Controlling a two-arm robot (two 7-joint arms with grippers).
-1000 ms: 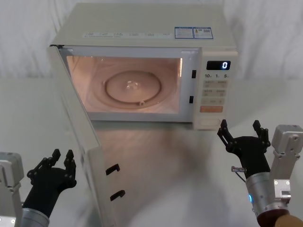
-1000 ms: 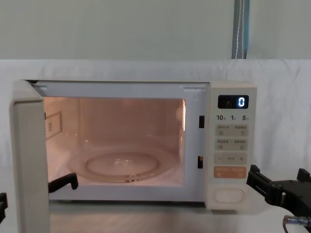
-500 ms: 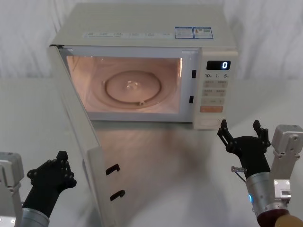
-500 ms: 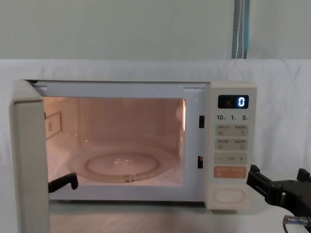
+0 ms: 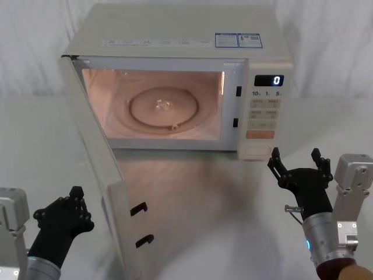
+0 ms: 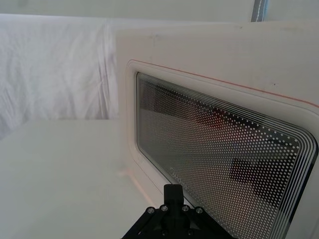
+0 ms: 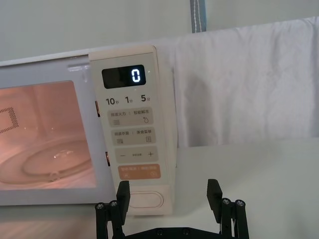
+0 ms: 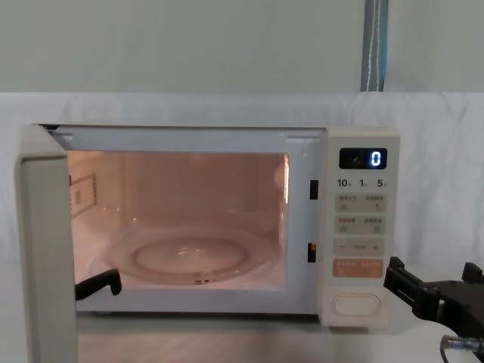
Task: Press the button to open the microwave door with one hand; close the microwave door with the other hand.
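Observation:
The microwave door (image 5: 125, 227) stands wide open, swung out to the left, and the lit cavity shows its glass turntable (image 5: 165, 109). In the left wrist view the door's outer face and dotted window (image 6: 224, 149) are close ahead. My left gripper (image 5: 76, 193) is shut and empty, low at the front left, just outside the door. My right gripper (image 5: 295, 156) hovers open in front of the control panel, a short way short of the button (image 5: 256, 151). The right wrist view has the button (image 7: 144, 199) between and beyond that gripper's (image 7: 168, 191) spread fingers.
The microwave's body (image 5: 175, 29) sits at the back of a white-draped table (image 5: 233, 210). The orange key (image 8: 358, 267) and small beige keys sit above the button (image 8: 356, 304). The display (image 8: 363, 159) reads 0. The door's edge (image 8: 47, 257) juts forward at the left.
My left gripper's fingers have gone from spread apart to shut. The door and my right gripper have not moved.

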